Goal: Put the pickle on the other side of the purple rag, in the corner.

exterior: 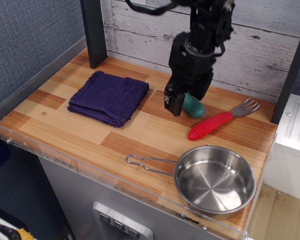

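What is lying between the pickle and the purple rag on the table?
Only the gripper, low at the pickle's left end; beyond it, bare striped tabletop up to the purple rag.

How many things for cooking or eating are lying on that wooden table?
2: a red-handled fork near the back right, beside the green pickle, and a steel pan at the front right corner. The black gripper might hide something small behind it.

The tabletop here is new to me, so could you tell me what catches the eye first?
The black gripper stands out, lowered over the green pickle near the back wall and hiding most of it. Left of it lies a folded purple rag; a red-handled fork sits right of the pickle, and a shiny steel pan at the front right.
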`<state>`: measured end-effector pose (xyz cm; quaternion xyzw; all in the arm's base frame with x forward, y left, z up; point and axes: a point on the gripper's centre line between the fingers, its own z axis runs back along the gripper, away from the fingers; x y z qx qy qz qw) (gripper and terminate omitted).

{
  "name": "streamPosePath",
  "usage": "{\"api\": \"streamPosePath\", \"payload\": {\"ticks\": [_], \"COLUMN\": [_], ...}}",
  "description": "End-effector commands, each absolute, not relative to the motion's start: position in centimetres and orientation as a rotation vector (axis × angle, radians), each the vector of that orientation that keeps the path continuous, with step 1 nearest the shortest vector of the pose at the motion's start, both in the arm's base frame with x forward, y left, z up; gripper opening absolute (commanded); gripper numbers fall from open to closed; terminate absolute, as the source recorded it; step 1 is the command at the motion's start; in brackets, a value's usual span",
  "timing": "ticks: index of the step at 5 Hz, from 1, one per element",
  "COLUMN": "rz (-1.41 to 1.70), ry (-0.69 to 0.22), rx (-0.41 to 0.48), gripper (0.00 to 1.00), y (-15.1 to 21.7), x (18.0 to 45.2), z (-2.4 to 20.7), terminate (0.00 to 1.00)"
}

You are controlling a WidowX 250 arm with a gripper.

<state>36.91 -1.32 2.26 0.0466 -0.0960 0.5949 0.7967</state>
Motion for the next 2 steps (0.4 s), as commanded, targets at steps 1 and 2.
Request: {"api": "streamPosePath", "payload": {"ticks": [1,2], "rz": [1.274,1.248], "ry": [-0.254,-0.27], "rx": [-0.037,-0.057], "gripper": [1.0,0.0], "y": [-0.82,-0.95], "x": [38.06,38.29], "z": [3.04,3.09], "terminate": [0.0,0.0]}}
